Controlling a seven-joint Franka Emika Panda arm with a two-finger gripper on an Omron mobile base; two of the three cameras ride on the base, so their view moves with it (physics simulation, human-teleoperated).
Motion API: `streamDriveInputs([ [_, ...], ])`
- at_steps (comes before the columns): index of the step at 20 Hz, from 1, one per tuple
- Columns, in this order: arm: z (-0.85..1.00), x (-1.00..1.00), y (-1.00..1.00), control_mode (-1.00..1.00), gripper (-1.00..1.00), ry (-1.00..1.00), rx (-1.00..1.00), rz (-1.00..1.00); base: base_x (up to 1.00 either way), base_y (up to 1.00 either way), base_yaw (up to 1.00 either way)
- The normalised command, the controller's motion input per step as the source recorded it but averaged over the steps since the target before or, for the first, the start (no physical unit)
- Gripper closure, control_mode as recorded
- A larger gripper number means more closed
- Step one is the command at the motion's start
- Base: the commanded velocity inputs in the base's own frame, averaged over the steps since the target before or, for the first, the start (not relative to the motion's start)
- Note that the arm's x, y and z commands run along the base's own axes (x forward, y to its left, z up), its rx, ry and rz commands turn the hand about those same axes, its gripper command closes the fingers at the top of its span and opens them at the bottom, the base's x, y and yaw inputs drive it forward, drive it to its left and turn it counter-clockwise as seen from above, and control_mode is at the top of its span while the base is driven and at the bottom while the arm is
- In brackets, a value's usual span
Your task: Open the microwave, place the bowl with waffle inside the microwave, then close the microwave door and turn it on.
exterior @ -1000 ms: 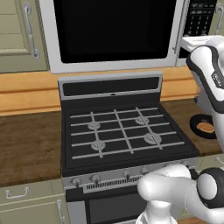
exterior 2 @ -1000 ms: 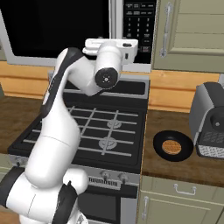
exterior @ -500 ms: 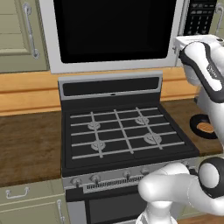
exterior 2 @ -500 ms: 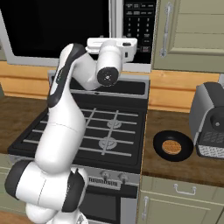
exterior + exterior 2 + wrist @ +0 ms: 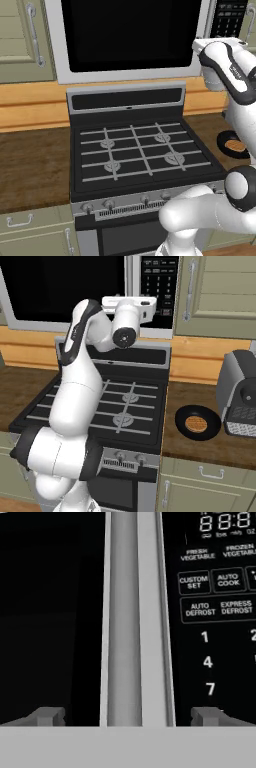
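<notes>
We see the microwave door's (image 5: pixel 131 35) silver bar handle (image 5: pixel 124 617) running vertically, centred between our pincer's (image 5: pixel 129 716) widely parted fingertips (image 5: pixel 46 716), door shut. The bowl (image 5: pixel 197 422) holding the waffle (image 5: pixel 195 423) sits on the counter (image 5: pixel 215 443), right of the stove (image 5: pixel 115 406).

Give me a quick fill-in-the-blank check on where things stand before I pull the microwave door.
1. The microwave door is ____.
2. The gripper has its jaws ____, one fingertip on each side of the door's handle.
3. The waffle lies in the black ____ on the counter.
4. That dish sits between the stove and the ____.

Missing words: shut; open; bowl; coffee machine
</notes>
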Motion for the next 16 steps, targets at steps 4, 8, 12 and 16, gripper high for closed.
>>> streamDriveInputs([
  [4, 0.00, 0.40, 0.03, -1.00, -1.00, 0.00, 0.00, 0.00, 0.00, 0.00, 0.00],
  [8, 0.00, 0.31, 0.11, -1.00, 1.00, 0.00, 0.00, 0.02, 0.00, 0.00, 0.00],
  [12, 0.00, 0.03, 0.25, -1.00, 1.00, 0.00, 0.00, 0.04, 0.00, 0.00, 0.00],
  [16, 0.00, -0.33, 0.36, -1.00, 1.00, 0.00, 0.00, 0.12, 0.00, 0.00, 0.00],
])
